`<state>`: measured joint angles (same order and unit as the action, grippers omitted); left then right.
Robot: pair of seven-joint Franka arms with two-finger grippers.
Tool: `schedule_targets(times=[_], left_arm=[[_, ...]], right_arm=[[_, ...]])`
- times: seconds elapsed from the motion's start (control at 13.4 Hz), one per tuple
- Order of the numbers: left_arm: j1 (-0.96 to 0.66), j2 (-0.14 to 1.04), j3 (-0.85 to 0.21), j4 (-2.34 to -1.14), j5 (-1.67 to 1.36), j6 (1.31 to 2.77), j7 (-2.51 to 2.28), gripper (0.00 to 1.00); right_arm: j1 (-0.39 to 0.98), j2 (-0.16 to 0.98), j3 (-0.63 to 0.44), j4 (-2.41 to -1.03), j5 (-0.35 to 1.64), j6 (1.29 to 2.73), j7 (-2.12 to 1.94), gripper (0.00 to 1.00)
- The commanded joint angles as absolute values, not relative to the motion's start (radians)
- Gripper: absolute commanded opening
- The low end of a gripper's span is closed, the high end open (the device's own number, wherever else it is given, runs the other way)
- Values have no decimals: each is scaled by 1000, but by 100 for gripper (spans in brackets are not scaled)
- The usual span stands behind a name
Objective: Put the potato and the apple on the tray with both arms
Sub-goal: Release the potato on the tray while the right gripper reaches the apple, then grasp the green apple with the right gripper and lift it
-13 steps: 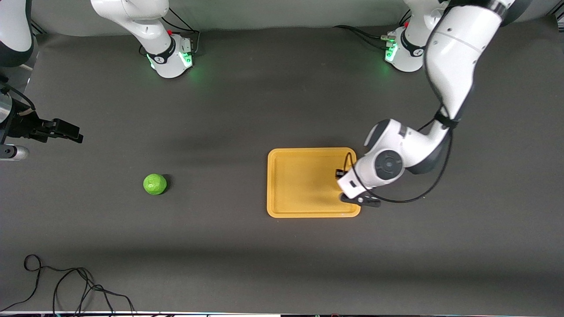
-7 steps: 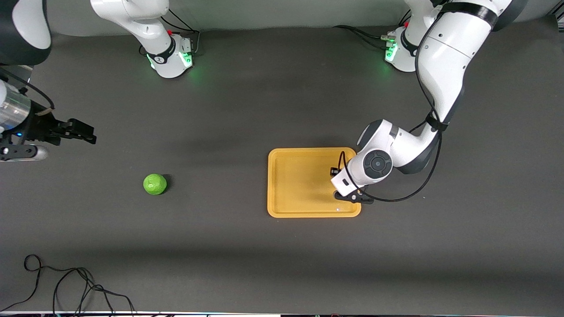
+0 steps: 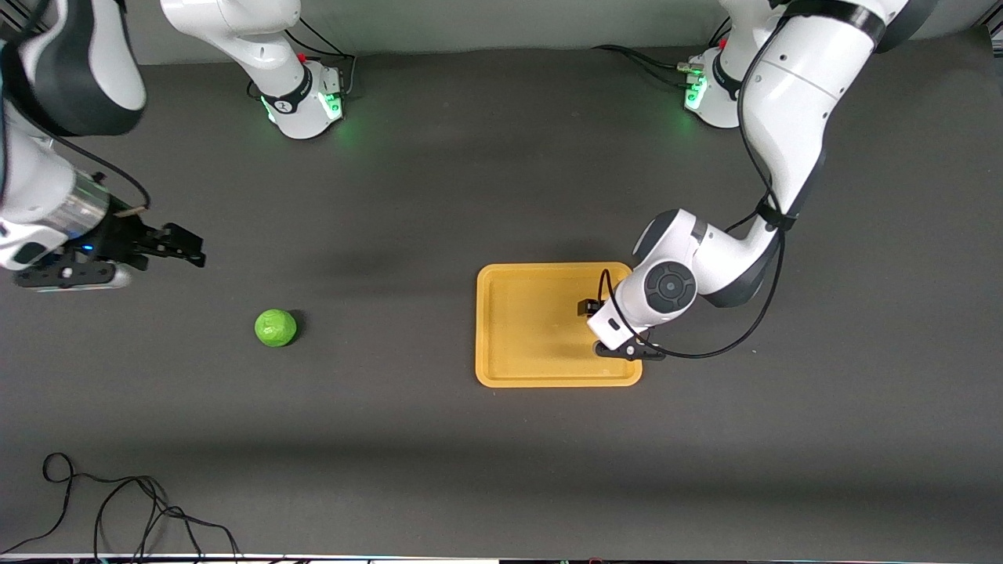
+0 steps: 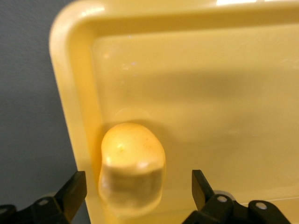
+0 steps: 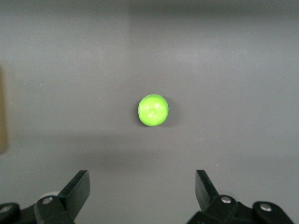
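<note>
The yellow potato [image 4: 133, 158] lies in the orange-yellow tray [image 4: 70, 93], close to the rim at the left arm's end. My left gripper [image 4: 139, 186] is open around it, with a gap between the potato and each finger. In the front view the left hand [image 3: 595, 317] covers the potato over that end of the tray [image 3: 533, 377]. The green apple [image 3: 276, 327] sits on the dark table toward the right arm's end. My right gripper [image 3: 184, 254] hangs open and empty over the table beside the apple [image 5: 153, 110], apart from it, with its jaws [image 5: 140, 186] wide.
Loose black cables [image 3: 117, 509] lie at the table's corner nearest the front camera, at the right arm's end. Both arm bases [image 3: 302, 106] glow green along the table's edge farthest from the camera.
The left gripper has opened and let go of the potato in the tray. The right arm has swung in over the table toward the apple.
</note>
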<state>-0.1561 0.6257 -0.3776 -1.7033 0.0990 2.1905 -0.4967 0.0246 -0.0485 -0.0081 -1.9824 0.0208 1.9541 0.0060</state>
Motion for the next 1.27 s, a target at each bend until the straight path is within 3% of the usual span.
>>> schedule_targets(times=[0.0,0.3,0.67,0.89,1.12,1.19], left_arm=[[-150,476,-370,-1697,110,2085,-538,100],[-77,286,-276,-1671,159,1887,-512,100],[109,151,-265,-1677,91,1735,-279,100],[164,37,-265,-1718,67,1666,-255,100],[170,-35,-249,-1726,49,1674,-238,100],[172,-67,-224,-1727,23,1671,-238,100]], right_arm=[[40,-34,-11,-2109,48,2153,2,100],[52,148,-12,-2121,49,2357,2,100],[44,351,-17,-2131,49,2564,-11,100],[46,405,-17,-2189,48,2695,-9,100],[48,414,-17,-2189,48,2671,-9,100],[46,417,-17,-2189,49,2659,-11,85]])
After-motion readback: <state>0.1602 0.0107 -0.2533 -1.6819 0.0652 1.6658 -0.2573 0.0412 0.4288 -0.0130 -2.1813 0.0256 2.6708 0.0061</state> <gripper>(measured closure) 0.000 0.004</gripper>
